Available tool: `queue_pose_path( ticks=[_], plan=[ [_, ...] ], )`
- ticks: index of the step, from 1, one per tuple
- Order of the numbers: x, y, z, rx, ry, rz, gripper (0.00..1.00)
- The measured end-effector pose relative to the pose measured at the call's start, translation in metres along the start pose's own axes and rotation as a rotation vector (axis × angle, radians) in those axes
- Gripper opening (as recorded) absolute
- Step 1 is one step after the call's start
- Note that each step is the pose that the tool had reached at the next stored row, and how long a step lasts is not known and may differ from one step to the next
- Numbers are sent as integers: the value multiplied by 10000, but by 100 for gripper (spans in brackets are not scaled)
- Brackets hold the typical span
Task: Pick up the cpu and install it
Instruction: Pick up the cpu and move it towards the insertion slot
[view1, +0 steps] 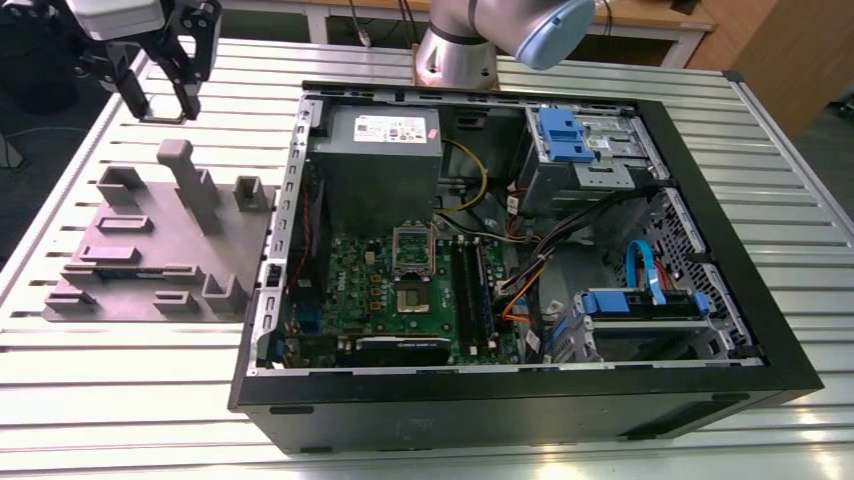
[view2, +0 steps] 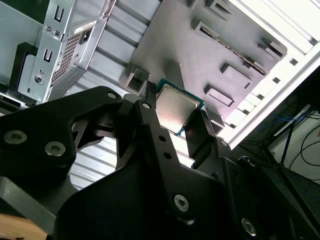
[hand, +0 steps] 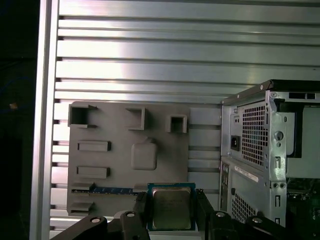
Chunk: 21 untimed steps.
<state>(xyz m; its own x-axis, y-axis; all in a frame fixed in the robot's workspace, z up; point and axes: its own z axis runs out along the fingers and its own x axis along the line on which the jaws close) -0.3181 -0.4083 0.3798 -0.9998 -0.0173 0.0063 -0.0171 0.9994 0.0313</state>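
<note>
black gripper (view2: 175, 111) fingers were clamped on the cpu (view2: 179, 104), held above the grey fixture (hand: 150, 125), so pickup looked done and installing would call for squaring it over the motherboard socket (view1: 411, 270).

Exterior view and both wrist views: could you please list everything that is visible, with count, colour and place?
table: one, silver, slatted, under everything.
holder plate: one, grey, on the table, at the exterior view's left of the case.
computer case: one, black, open, on the table.
power supply: one, grey, inside the case.
motherboard: one, green, inside the case.
cpu: one, silver top, dark rim, held off the table near the holder plate.
arm: one, silver-grey, at the case's far side.
gripper: one, black, shut on the cpu.
</note>
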Motion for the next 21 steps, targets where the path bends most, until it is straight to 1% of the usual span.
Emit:
queue_pose_path(
  ticks=[21],
  plan=[
    [-86,-2,1,0,0,0,47]
  ],
)
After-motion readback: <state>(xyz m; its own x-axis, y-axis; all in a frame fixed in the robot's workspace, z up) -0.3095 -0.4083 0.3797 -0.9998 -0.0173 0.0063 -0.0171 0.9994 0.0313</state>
